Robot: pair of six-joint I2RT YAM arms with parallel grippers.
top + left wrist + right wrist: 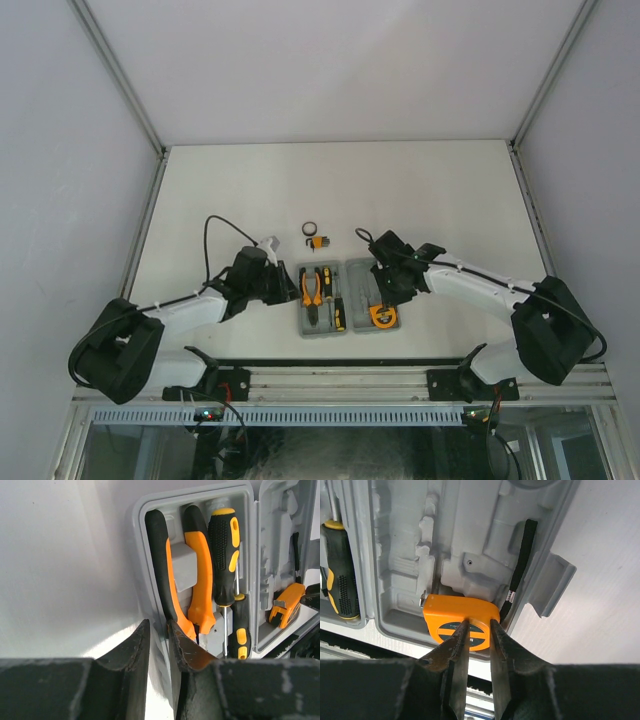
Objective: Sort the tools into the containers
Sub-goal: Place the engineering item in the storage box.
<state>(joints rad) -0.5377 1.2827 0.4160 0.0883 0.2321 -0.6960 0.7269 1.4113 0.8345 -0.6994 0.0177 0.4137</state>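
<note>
The grey case (pixel 358 272) lies open between my arms. Its left half (pixel 140 520) holds the orange-handled pliers (pixel 200 565) and two black-and-yellow screwdrivers (pixel 223 550) (pixel 241 630). The orange tape measure (pixel 455 612) lies in the right half (pixel 400 530), with its black strap (pixel 522 560) along the wall. My left gripper (pixel 157 625) straddles the case's left wall, jaws drawn in on it. The tips of my right gripper (pixel 477 622) rest on the tape measure's face, a narrow gap between them and nothing gripped. The black ring (pixel 311 230) and the hex key set (pixel 320 241) lie on the table behind the case.
White table (pixel 450 190) with grey walls on three sides. An aluminium rail (pixel 340 380) runs along the near edge behind the arm bases. The case's latch tab (pixel 552 582) sticks out on its right side.
</note>
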